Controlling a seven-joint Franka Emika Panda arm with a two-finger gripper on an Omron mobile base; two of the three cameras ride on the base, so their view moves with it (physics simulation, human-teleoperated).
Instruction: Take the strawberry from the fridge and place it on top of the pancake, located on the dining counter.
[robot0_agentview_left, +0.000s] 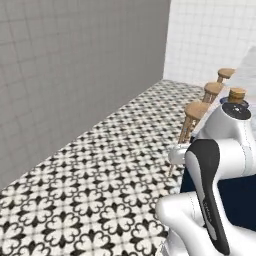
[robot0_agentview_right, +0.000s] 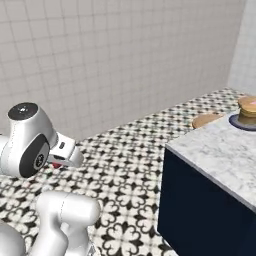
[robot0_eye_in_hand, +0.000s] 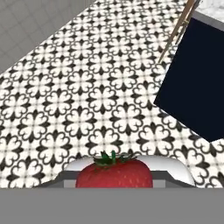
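The strawberry (robot0_eye_in_hand: 114, 173), bright red with a green leafy top, sits between my gripper's (robot0_eye_in_hand: 114, 176) two grey fingers, which are shut on it above the patterned floor. From the right base view the gripper (robot0_agentview_right: 60, 161) hangs at the left with a sliver of red strawberry (robot0_agentview_right: 56, 164) under it, well left of the dining counter (robot0_agentview_right: 220, 150). The pancake (robot0_agentview_right: 248, 111), a golden-tan stack on a dark blue plate (robot0_agentview_right: 239, 122), stands near the counter's stool-side edge, and the pancake (robot0_agentview_left: 236, 93) also peeks out behind my arm. The fridge is out of view.
The counter's navy base (robot0_agentview_right: 200, 210) rises right of the gripper, and that navy base (robot0_eye_in_hand: 197, 83) fills the hand view's right. Tan wooden stools (robot0_agentview_left: 197, 110) line the counter's side, one stool (robot0_agentview_right: 206, 120) near the plate. Open black-and-white tiled floor (robot0_agentview_left: 100, 175) runs to a grey wall.
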